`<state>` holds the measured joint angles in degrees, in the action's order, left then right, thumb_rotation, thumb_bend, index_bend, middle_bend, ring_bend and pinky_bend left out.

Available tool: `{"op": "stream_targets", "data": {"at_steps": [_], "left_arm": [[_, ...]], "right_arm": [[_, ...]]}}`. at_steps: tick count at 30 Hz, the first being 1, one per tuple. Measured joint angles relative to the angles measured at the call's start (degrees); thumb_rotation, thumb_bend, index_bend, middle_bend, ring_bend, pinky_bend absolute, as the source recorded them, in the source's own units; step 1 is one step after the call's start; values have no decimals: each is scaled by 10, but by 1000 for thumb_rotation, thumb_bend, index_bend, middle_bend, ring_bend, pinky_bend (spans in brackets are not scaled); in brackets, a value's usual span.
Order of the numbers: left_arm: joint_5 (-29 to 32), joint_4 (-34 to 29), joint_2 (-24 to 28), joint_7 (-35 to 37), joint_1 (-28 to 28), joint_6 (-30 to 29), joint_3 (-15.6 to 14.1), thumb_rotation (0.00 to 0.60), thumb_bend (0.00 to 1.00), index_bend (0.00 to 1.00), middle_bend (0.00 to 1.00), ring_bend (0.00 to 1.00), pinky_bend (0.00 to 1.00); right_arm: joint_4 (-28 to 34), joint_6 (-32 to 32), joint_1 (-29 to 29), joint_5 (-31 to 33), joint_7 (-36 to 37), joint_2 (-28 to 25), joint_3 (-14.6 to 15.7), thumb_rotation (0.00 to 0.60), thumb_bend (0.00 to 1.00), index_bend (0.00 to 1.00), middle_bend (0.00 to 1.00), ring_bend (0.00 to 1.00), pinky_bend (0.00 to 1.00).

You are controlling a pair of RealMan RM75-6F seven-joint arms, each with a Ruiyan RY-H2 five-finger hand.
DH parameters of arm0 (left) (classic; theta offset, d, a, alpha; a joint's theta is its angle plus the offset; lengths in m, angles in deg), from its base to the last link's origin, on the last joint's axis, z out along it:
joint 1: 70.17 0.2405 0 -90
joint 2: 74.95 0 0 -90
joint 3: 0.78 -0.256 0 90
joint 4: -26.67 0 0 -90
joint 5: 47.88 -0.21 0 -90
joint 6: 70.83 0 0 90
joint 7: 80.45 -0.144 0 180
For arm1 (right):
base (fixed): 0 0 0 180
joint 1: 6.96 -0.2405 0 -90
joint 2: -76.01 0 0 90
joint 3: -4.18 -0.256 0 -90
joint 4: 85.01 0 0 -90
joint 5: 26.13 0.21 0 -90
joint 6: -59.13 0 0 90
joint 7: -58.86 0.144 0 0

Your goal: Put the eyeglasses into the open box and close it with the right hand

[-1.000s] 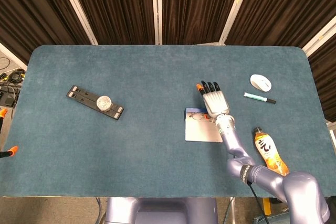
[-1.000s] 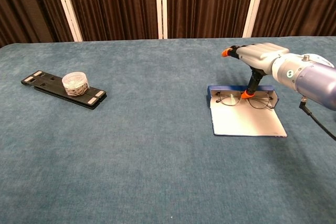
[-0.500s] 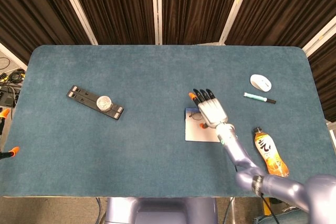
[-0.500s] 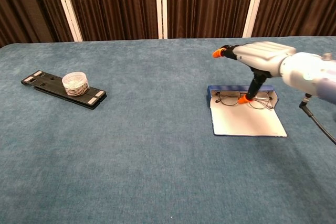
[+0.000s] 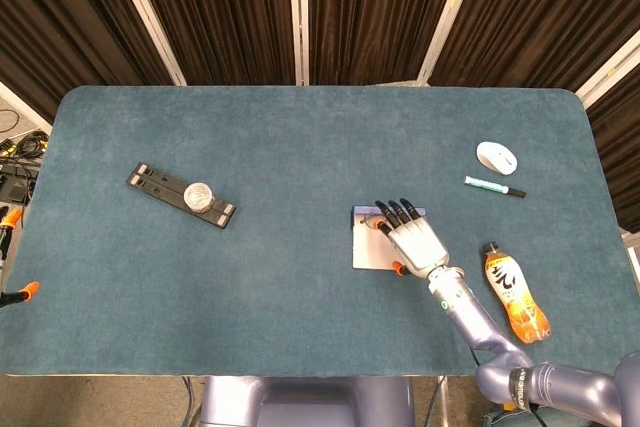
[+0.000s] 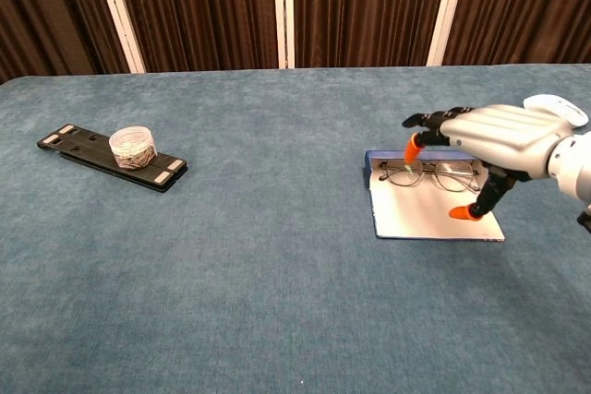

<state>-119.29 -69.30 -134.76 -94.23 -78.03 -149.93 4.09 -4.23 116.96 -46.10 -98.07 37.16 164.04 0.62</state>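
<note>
Blue flat open box [image 6: 434,217] held thin wire-framed eyeglasses [image 6: 432,175] at its far edge. Silver right hand [image 6: 489,136] hovered over it, fingers spread, grasping nothing.

Glasses [image 6: 429,174] in box [image 6: 434,213], far side, right of bench [image 5: 300,147] centre. Right robot hand [image 6: 489,140] above box. Tray [image 5: 180,195] with jar [image 5: 199,194] far left. Mouse [image 5: 497,157], pen [image 5: 494,186], bottle [image 5: 514,292] right of box.

I see a teal felt tabletop [image 5: 300,147], a blue-edged open box [image 6: 434,214] with pale lining, my silver right hand [image 6: 494,136] with orange-tipped black fingers [image 6: 412,147], and an orange bottle [image 5: 515,292].
</note>
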Motion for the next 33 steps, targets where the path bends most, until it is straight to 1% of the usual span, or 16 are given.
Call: {"op": "stream_targets", "data": {"at_steps": [4,10,20,33], "left_arm": [[2,1,-1,-2,0,1,0,600,0,0,0,0,0],[5,3,-4,-6,-1,3,1,600,0,0,0,0,0],[9,5,-8,-15,-3,5,1,600,0,0,0,0,0],[14,7,-11,-22,-5,7,2,600,0,0,0,0,0]], "right_arm": [[-16,-2,3,-9,4,13,5,600,195,348,0,0,0],[-36,-8,7,-19,13,26,9,600,199,359,0,0,0],[-72,-13,15,-35,33,47,14,600,199,362,0,0,0],[-103,-12,20,-59,47,61,17,600,199,351,0,0,0]]}}
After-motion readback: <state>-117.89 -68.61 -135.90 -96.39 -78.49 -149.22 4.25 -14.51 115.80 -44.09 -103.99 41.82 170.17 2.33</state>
